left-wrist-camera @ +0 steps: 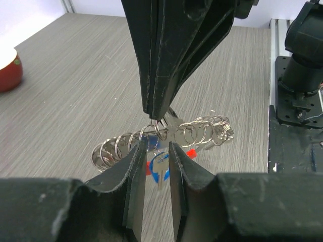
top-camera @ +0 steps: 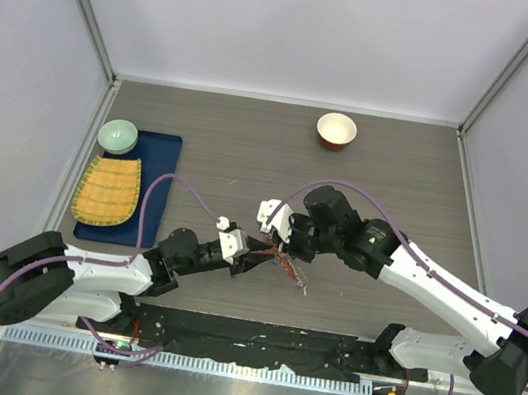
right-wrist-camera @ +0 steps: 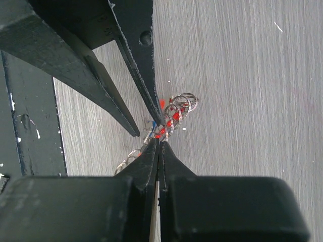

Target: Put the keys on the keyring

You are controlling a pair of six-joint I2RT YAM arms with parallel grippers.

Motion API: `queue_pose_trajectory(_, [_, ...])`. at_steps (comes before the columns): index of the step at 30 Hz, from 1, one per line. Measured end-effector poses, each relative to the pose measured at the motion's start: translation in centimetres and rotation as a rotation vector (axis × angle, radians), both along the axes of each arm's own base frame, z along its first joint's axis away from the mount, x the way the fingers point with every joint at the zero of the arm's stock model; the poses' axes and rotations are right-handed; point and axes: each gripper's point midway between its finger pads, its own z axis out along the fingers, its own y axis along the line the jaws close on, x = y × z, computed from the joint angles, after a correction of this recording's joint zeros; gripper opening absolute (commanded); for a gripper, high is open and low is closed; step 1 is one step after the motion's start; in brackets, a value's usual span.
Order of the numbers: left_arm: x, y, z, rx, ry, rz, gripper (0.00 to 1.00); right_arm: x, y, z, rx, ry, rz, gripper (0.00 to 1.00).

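The keyring [top-camera: 289,267] lies between the two grippers at the table's near middle. In the left wrist view it is a row of silvery rings [left-wrist-camera: 199,132] with a red piece [left-wrist-camera: 191,152] beneath. A blue-headed key [left-wrist-camera: 159,166] hangs from it, seen in the gap between my left fingers. My left gripper [left-wrist-camera: 156,145] is only slightly open, and its fingers flank the key without gripping it. My right gripper [left-wrist-camera: 157,117] comes down from above and is shut on a silvery ring of the chain. In the right wrist view, the right gripper [right-wrist-camera: 160,142] is shut just below the rings [right-wrist-camera: 179,106]. The other keys cannot be told apart.
A red-rimmed white bowl [top-camera: 336,129] stands at the back centre and also shows in the left wrist view [left-wrist-camera: 7,70]. A blue tray [top-camera: 164,156] at the left holds a green bowl [top-camera: 118,136] and a yellow mat [top-camera: 110,190]. The black base rail [top-camera: 251,337] runs along the near edge.
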Motion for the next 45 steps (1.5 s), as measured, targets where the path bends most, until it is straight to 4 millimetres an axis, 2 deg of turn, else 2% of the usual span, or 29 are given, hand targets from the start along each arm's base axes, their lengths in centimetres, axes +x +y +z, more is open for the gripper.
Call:
queue_pose_trajectory(12, [-0.2,-0.6,1.4,-0.049,0.008,-0.022,0.27,0.0,0.3,-0.1,0.013,-0.001,0.003,0.01])
queue_pose_trajectory(16, [-0.4,-0.3,2.0,-0.059,0.000,-0.022,0.31,0.1,0.4,0.0,0.018,-0.003,0.004,0.01])
queue_pose_trajectory(20, [-0.7,0.3,2.4,-0.064,-0.013,-0.022,0.29,0.0,0.4,-0.1,0.020,-0.003,0.006,0.01])
queue_pose_trajectory(30, [-0.8,0.7,0.3,0.030,-0.001,-0.020,0.09,0.1,0.6,0.0,0.028,-0.004,0.009,0.01])
queue_pose_trajectory(37, [-0.6,0.2,-1.6,0.083,0.048,-0.024,0.09,0.0,0.6,-0.2,0.028,0.000,0.008,0.01])
queue_pose_trajectory(41, [-0.4,0.1,-1.9,0.087,0.070,-0.014,0.18,-0.1,0.6,-0.4,0.027,0.006,0.008,0.01])
queue_pose_trajectory(45, [-0.1,0.0,-1.8,0.082,0.075,0.000,0.22,-0.2,0.5,-0.6,0.026,0.011,0.008,0.01])
